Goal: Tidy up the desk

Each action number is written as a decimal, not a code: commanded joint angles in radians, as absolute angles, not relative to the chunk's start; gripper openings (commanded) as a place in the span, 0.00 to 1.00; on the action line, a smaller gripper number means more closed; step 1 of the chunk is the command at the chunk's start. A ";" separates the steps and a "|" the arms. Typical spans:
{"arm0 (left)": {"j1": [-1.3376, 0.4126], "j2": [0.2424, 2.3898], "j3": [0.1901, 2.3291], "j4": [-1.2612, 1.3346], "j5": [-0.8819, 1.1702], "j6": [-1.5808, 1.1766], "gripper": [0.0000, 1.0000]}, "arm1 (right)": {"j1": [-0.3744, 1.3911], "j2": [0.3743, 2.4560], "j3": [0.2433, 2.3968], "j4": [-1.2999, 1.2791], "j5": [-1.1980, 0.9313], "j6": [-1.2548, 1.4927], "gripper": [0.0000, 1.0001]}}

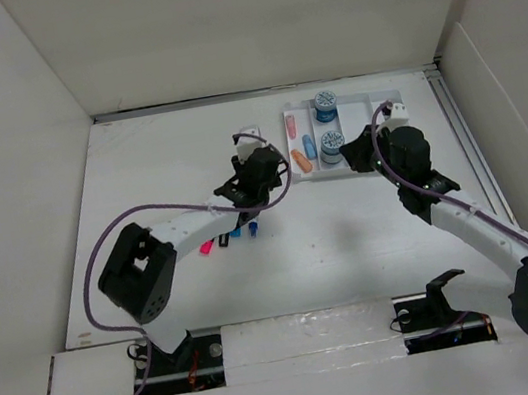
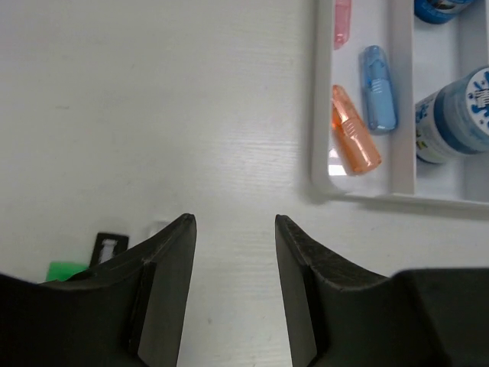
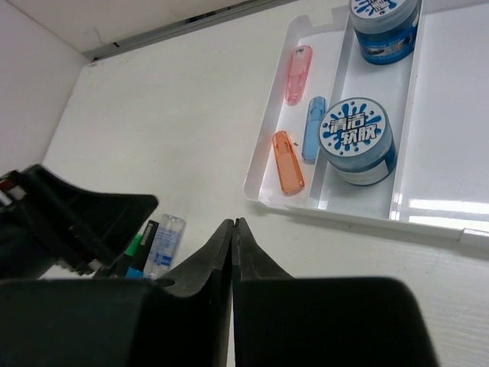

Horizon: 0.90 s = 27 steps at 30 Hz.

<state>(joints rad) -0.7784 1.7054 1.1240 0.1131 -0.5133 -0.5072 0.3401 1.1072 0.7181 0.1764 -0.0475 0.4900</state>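
Left gripper (image 2: 233, 222), jaws apart, hangs over the bare desk (image 2: 153, 115), which lies flat, rigid and fixed beneath both grippers. Tray (image 2: 317, 115) ahead-right. Right gripper (image 3: 233, 223), fingers pressed together, empty. Pale capsule (image 3: 164, 243) to its left: likely light, slick; pinch across its narrow width.

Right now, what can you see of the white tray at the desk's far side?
The white tray looks like glossy plastic: shallow, split by raised dividers into three compartments. It lies flat on the desk, toward its far edge. The narrow left compartment holds a pink stick, a blue stick and an orange stick; the middle one holds a near jar and a far jar, both blue; the wide right one looks bare where visible. Neither the left tool nor the right tool touches it.
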 commanded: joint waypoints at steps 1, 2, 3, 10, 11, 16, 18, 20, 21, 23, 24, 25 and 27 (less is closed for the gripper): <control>-0.778 1.597 1.005 0.107 -0.555 -0.577 0.42 | 0.357 1.114 0.729 0.236 -0.051 0.479 0.03; -0.778 1.579 0.946 0.101 -0.549 -0.581 0.42 | 0.357 1.121 0.730 0.236 -0.040 0.477 0.02; -0.778 1.548 0.919 0.100 -0.526 -0.586 0.42 | 0.357 1.129 0.735 0.238 -0.041 0.476 0.04; -0.778 1.584 0.877 0.060 -0.558 -0.603 0.41 | 0.390 1.183 0.759 0.230 -0.038 0.459 0.47; -0.778 1.595 0.890 0.055 -0.571 -0.601 0.41 | 0.390 1.186 0.762 0.230 -0.044 0.459 0.48; -0.778 1.675 0.925 0.080 -0.568 -0.583 0.34 | 0.399 1.177 0.761 0.227 -0.014 0.449 0.48; -0.778 1.710 0.948 0.077 -0.568 -0.580 0.32 | 0.399 1.177 0.762 0.227 -0.023 0.451 0.48; -0.778 1.733 0.965 0.075 -0.563 -0.578 0.31 | 0.399 1.169 0.762 0.221 -0.018 0.449 0.48; -0.778 1.755 0.971 0.071 -0.560 -0.575 0.31 | 0.399 1.166 0.761 0.218 -0.006 0.446 0.48; -0.778 1.776 0.986 0.052 -0.566 -0.575 0.31 | 0.399 1.163 0.758 0.218 0.020 0.449 0.48; -0.778 1.792 0.988 0.052 -0.575 -0.577 0.29 | 0.399 1.160 0.761 0.213 0.011 0.449 0.48; -0.778 1.796 0.988 0.055 -0.572 -0.581 0.27 | 0.399 1.155 0.761 0.212 0.008 0.449 0.48; -0.778 1.804 0.992 0.063 -0.537 -0.580 0.15 | 0.399 1.143 0.756 0.212 0.023 0.446 0.48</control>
<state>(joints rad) -0.7773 1.7760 0.9783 0.0906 -0.5682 -0.5812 0.3897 1.1820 0.7208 0.1837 -0.0067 0.4633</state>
